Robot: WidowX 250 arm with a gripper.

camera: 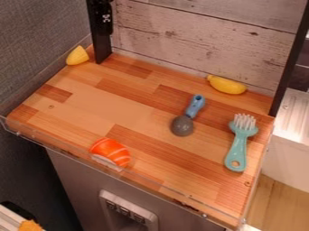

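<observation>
On the wooden counter [129, 106] a spoon-like utensil [182, 125] with a round grey head and a blue handle lies right of the middle, its handle angled up and to the right. To its right is a teal brush [239, 146] with white bristles pointing to the back. A yellow banana [227, 85] rests by the back wall. An orange and white sushi piece [110, 152] sits at the front edge. In the back left corner stands a yellow wedge [77, 56], perhaps a piece of lemon.
Black posts rise at the back left [101, 47] and back right [291, 61]; a black part with a white mark [106, 19] is against the left one. A low clear lip [154, 189] borders the front. The whitish plank wall [181, 34] closes the back.
</observation>
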